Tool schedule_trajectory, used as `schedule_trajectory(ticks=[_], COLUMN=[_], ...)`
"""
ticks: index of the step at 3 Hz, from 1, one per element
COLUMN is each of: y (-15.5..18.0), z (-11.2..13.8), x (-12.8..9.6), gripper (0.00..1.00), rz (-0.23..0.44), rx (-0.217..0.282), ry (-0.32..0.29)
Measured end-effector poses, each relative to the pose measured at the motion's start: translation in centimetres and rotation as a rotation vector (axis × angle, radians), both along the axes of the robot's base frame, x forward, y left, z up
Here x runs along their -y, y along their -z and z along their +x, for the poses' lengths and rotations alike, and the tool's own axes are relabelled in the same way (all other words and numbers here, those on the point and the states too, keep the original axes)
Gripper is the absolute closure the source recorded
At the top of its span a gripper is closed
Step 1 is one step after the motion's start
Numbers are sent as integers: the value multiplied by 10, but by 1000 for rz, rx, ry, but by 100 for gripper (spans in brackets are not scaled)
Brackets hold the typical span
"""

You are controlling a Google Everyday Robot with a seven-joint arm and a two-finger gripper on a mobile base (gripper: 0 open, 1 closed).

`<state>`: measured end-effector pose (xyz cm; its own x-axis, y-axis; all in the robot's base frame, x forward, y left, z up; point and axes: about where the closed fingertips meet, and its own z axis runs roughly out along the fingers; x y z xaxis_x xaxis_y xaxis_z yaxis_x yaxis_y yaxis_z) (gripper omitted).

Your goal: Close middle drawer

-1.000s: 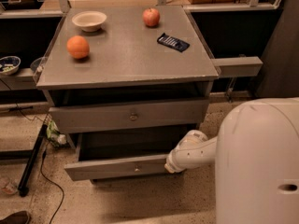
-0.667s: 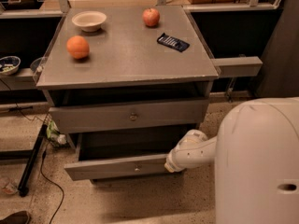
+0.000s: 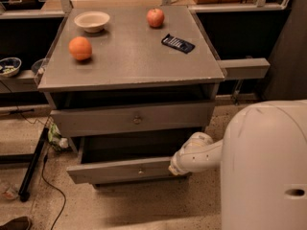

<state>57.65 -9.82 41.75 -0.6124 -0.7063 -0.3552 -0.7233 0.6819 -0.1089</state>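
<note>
Speckled floor (image 3: 144, 207), grey cabinet (image 3: 129, 61): middle drawer (image 3: 110, 172) is sticking out, gripper (image 3: 173, 167) is sitting at its front's right end; can't tell grip state.

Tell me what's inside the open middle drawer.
Nothing shows in the visible front of the wide grey wooden middle drawer; its rear hides under the grey upper drawer. The gripper sits at its front panel's right end.

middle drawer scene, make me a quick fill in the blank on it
The middle drawer is ____, not shut.
The gripper is at the drawer front's ____ end.
The cabinet top holds a bowl, an apple, a dark packet and an ____.
Missing: open; right; orange.
</note>
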Motion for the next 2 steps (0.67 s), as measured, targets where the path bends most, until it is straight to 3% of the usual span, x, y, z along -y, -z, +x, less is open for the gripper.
schedule_trajectory(ticks=[2], y=[0], z=[0], x=[0], gripper=[57], rz=[0], rx=[0], ry=[0])
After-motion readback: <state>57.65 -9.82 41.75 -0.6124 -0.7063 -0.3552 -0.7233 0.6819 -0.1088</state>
